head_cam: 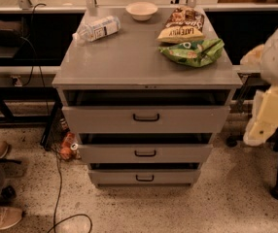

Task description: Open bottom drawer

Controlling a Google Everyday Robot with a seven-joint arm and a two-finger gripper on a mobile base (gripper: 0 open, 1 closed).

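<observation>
Three drawers stacked | bottom drawer (145, 177) down-left of gripper (266, 119), well apart, untouched | gripper at right edge beside cabinet (129, 57); open | green bag (192, 51) up-left

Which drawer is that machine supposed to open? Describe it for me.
Find the grey cabinet with chip bags on top; the claw hangs beside its right side. Of its three stacked drawers, take the bottom drawer, nearest the floor. Its front is the narrowest.

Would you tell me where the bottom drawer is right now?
The bottom drawer is lowest in the cabinet, centre view, under the middle drawer; the gripper hangs at the right edge.
</observation>
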